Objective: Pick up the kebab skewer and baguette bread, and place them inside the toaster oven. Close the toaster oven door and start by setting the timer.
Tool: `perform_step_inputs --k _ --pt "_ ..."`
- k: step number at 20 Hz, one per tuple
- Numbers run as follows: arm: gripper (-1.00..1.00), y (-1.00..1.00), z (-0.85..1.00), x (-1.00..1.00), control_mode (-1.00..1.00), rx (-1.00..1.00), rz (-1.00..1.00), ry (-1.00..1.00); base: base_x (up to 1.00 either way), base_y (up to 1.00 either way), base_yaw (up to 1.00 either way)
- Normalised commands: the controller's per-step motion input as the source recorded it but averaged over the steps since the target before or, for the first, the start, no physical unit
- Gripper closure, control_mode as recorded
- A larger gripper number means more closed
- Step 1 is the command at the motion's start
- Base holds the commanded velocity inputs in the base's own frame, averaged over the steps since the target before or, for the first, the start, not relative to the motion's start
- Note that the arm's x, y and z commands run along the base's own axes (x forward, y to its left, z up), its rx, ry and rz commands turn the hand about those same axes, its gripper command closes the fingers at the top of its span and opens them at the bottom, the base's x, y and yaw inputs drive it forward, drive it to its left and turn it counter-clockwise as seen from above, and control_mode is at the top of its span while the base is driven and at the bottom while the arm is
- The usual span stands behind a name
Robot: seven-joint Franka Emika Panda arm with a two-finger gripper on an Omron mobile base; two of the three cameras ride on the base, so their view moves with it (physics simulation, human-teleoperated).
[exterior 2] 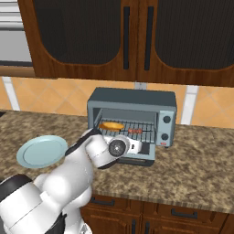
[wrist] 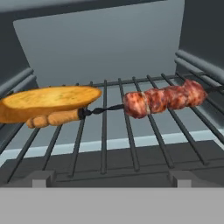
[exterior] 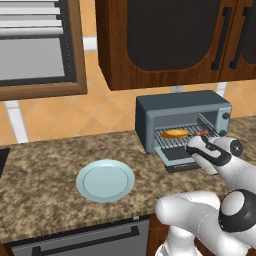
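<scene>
speckled brown granite counter (exterior: 45,165) under dark wood cabinets (exterior 2: 137,36).

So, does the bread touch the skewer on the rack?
Touching. In the hand view the bread lies over the skewer's wooden handle end.

Pale blue plate (exterior: 105,180) on speckled granite counter (exterior: 45,200) — dark wood wall cabinets (exterior 2: 137,36) overhead, orange tiled backsplash (exterior: 75,112)

Speckled brown granite counter (exterior: 45,200) runs wall to wall, dark wooden cabinets (exterior 2: 137,36) hang overhead, orange tiled wall (exterior: 100,112) glows behind, wood-framed window (exterior: 35,50) sits far left.
</scene>
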Motion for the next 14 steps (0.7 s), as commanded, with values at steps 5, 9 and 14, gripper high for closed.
perform_step_inputs --k 5,9,14 --pt "-1.00 0.00 -0.06 0.13 -1.00 0.00 0.00 0.00 0.00 0.00 0.00" --pt "-1.00 0.00 0.05 0.19 -1.00 0.01 0.00 0.00 0.00 0.00 0.00" --pt "-1.00 0.00 0.07 0.16 -1.00 0.00 0.00 0.00 0.00 0.00 0.00"
